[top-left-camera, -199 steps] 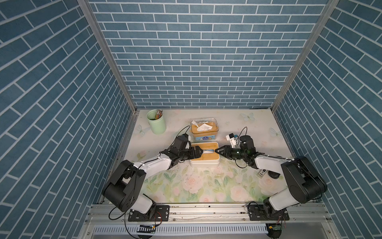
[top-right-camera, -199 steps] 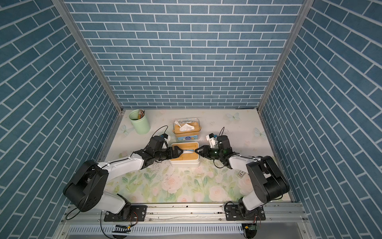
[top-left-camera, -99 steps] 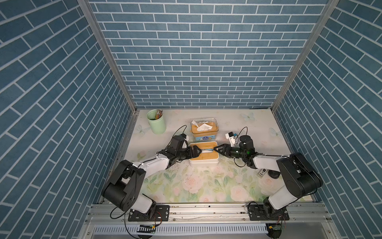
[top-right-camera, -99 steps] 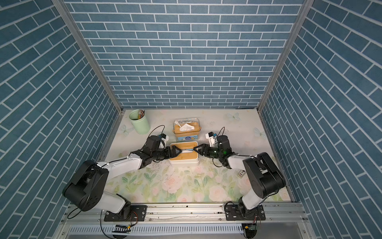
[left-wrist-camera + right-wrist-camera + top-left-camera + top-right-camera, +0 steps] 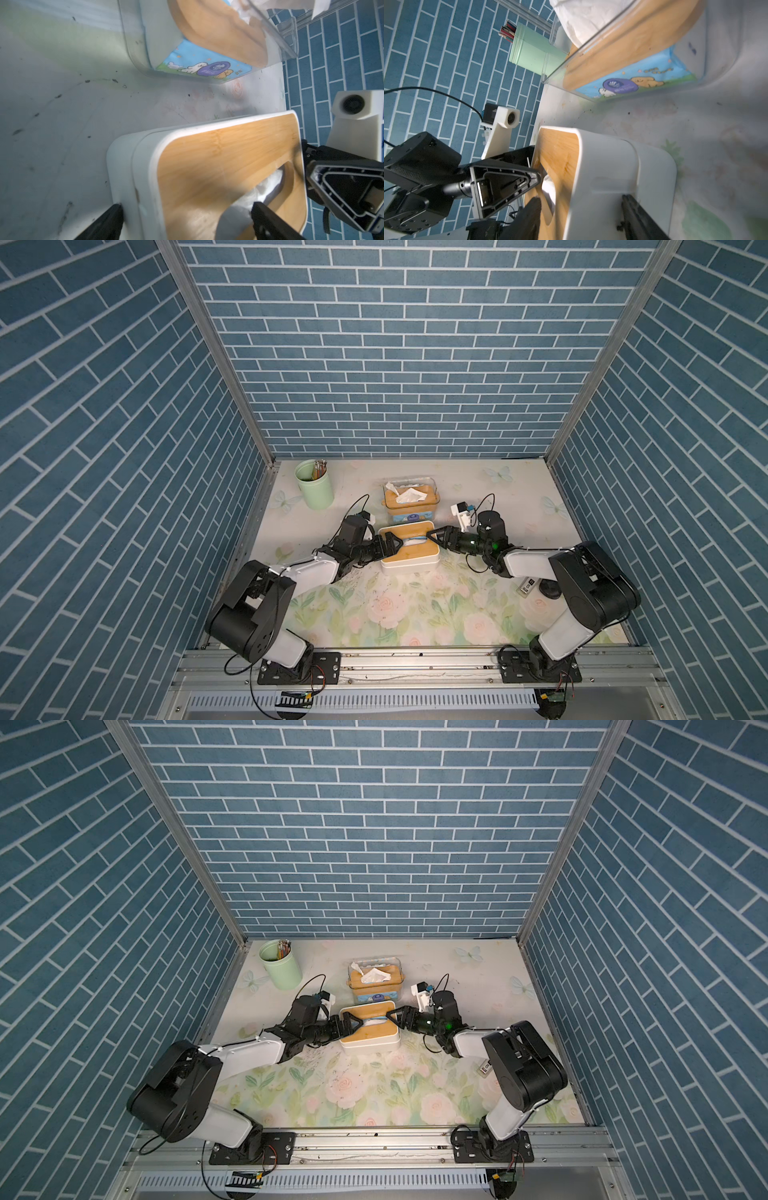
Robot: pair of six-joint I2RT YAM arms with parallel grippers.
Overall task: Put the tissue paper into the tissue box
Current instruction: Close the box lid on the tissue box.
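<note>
My left gripper (image 5: 394, 542) is spread wide. My right gripper (image 5: 433, 536) is partly spread. Each one sits across one end of the tissue box (image 5: 411, 560) at mid-frame. The tissue paper (image 5: 268, 185) lies inside the box's slot, and my left finger maybe touches it.

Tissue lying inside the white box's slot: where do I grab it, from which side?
Pinch the visible part of the tissue from above, across the slot's narrow width. Only that part shows through the bamboo lid's slot; the rest is hidden below.
</note>
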